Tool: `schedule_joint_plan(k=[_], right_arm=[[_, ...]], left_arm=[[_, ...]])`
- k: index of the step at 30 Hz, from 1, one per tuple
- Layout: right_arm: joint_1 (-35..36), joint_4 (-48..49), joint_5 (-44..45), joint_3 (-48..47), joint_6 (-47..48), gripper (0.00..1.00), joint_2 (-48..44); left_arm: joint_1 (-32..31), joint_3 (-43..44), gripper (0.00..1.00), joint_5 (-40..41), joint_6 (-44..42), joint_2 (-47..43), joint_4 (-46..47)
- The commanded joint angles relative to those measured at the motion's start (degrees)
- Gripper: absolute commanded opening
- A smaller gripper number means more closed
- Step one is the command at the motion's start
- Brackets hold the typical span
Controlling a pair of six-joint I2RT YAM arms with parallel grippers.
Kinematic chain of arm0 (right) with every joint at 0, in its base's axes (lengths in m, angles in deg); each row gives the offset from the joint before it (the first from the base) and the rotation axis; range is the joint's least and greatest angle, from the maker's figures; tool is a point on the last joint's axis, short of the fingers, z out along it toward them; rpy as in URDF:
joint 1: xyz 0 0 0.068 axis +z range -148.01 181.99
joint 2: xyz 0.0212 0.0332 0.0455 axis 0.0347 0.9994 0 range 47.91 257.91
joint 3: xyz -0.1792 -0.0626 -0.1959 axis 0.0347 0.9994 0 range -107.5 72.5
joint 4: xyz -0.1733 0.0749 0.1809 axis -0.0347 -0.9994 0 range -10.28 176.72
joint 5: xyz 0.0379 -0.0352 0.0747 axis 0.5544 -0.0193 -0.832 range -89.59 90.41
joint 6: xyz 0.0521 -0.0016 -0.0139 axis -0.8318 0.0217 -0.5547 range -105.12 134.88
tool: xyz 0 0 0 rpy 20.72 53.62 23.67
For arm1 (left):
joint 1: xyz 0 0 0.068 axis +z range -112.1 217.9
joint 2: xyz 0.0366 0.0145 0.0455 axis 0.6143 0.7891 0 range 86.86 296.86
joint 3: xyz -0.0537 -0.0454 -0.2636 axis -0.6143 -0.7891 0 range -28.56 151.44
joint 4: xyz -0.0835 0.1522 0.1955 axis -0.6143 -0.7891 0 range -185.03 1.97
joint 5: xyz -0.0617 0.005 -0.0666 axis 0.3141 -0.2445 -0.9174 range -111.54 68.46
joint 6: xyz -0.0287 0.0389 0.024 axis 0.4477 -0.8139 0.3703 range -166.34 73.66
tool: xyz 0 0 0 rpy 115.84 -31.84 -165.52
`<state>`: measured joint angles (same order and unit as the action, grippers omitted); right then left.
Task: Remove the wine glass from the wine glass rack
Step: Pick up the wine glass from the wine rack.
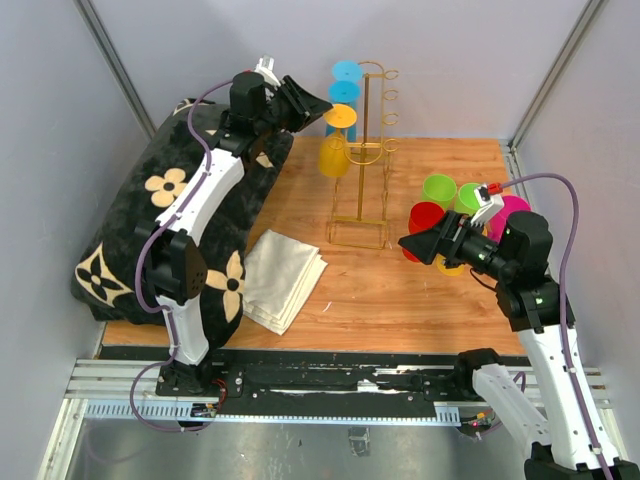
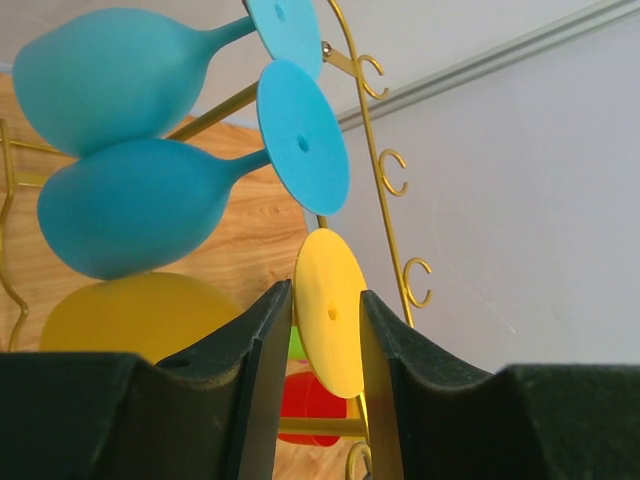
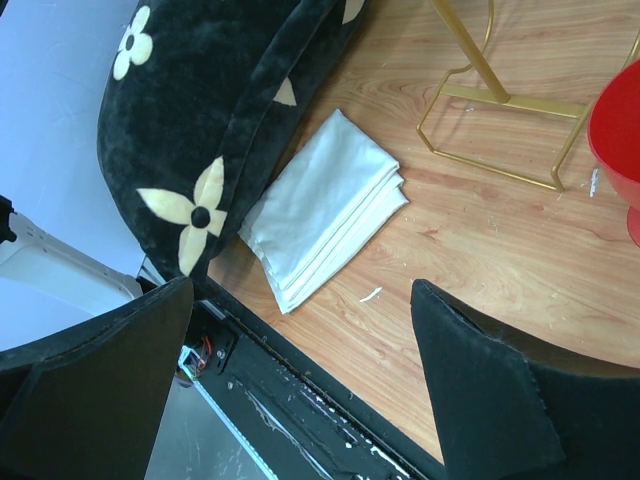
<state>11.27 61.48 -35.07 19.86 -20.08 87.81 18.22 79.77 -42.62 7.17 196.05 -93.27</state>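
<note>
A yellow wine glass (image 1: 334,152) hangs bowl-down on the left side of the gold wine glass rack (image 1: 364,150), in front of two blue glasses (image 1: 346,84). My left gripper (image 1: 320,108) reaches in from the left at the yellow foot disc. In the left wrist view its jaws stand close on either side of that yellow foot (image 2: 332,320), and whether they touch it is unclear. The yellow bowl (image 2: 130,315) and the rack's hooked wire (image 2: 391,240) show there too. My right gripper (image 1: 405,245) hovers open over the table right of the rack, holding nothing.
Green (image 1: 438,188), red (image 1: 425,218) and pink (image 1: 512,212) cups stand right of the rack. A folded white cloth (image 1: 283,275) lies front left, beside a black flowered cushion (image 1: 170,200). The right wrist view shows the rack's base (image 3: 500,97) and cloth (image 3: 325,205).
</note>
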Motion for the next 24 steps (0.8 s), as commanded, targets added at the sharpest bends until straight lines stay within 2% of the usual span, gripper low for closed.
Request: schedule_joint_plan(k=[1,11,21,24], right_arm=[[-1.54,0.45,-0.02,0.16,-0.47,0.91,-0.52],[-1.55,-0.32,0.52,0.47,-0.25,0.91,-1.11],[-1.54,-1.47,1.53,1.05,0.27,0.90,-2.42],[-1.54,-1.66,1.97,1.05,0.50,0.90,-2.76]], left_arm=[[-0.49,1.88,0.37,0.53,-2.32,-0.97,-2.23],[-1.08,2.86,0.36,0.29,-2.98,-0.33,-3.45],[-1.13,2.72,0.31,1.09,-3.35,-0.99,-3.97],[-1.19,2.53,0.26,1.13,-3.35,-0.99,-3.94]])
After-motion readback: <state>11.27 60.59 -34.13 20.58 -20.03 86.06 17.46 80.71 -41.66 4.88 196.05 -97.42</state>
